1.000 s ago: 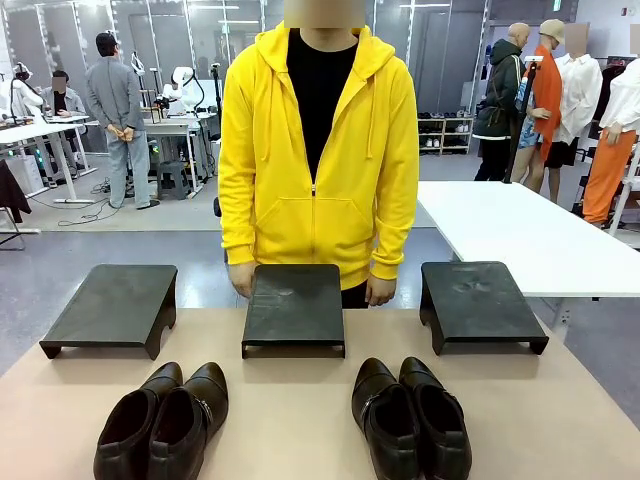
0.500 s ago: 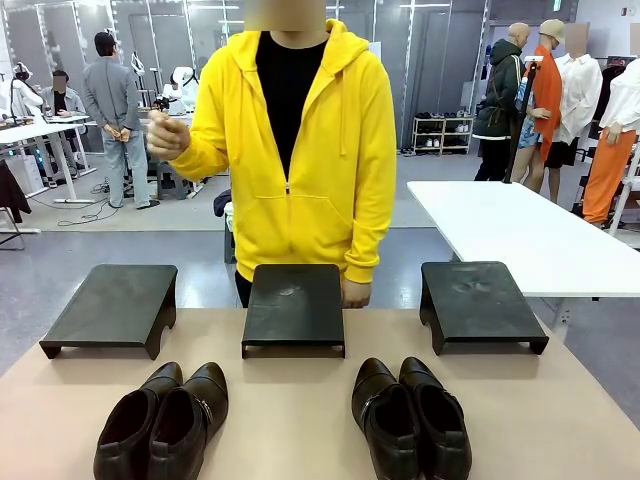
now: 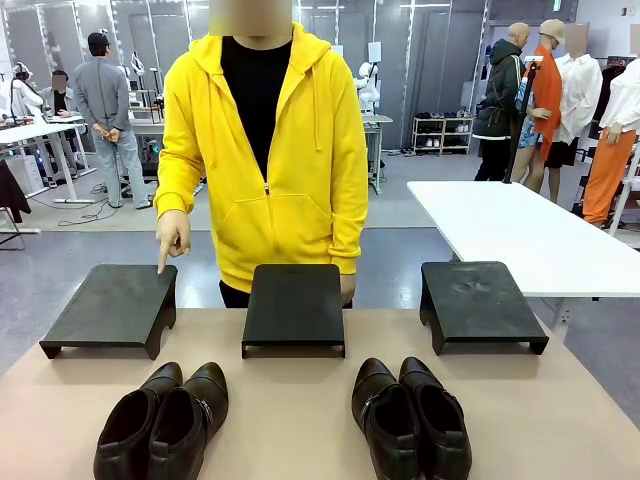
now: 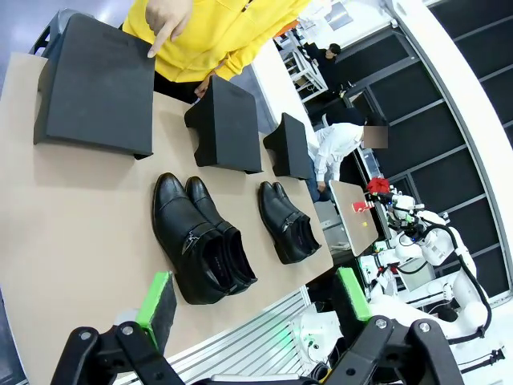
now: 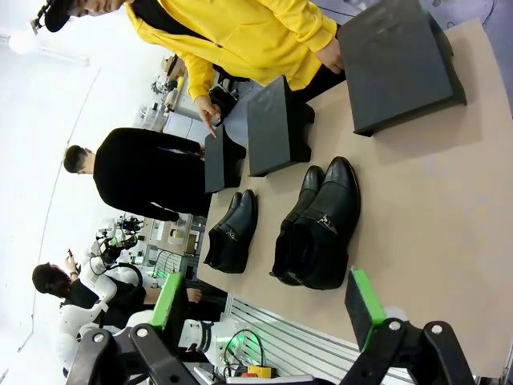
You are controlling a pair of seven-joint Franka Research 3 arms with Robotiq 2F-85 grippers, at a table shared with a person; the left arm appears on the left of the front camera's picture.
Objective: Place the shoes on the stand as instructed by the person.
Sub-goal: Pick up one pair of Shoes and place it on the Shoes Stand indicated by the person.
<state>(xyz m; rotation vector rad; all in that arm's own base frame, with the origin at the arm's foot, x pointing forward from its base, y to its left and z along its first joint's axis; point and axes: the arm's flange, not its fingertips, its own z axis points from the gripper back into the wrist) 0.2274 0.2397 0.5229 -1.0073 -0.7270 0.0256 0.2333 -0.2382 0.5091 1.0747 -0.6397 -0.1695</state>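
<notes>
The dark brown pair of shoes (image 3: 165, 420) lies at the table's near left, and the black pair (image 3: 410, 415) at the near right. The person (image 3: 262, 150) in the yellow hoodie stands at the far side, with one hand (image 3: 172, 235) pointing a finger down at the left stand (image 3: 110, 305). In the left wrist view my left gripper (image 4: 253, 297) is open above the near edge, with the brown pair (image 4: 200, 241) ahead of it. In the right wrist view my right gripper (image 5: 264, 305) hangs open, nothing between its fingers, facing the black pair (image 5: 321, 228).
A middle stand (image 3: 294, 305) and a right stand (image 3: 480, 300) sit in the same row along the far side of the tan table (image 3: 300, 400). A white table (image 3: 520, 230) stands behind at the right. People stand farther back.
The person has stepped to the picture's left, raised a hand, then lowered it to point at the left stand. The shoes and stands have not moved.
</notes>
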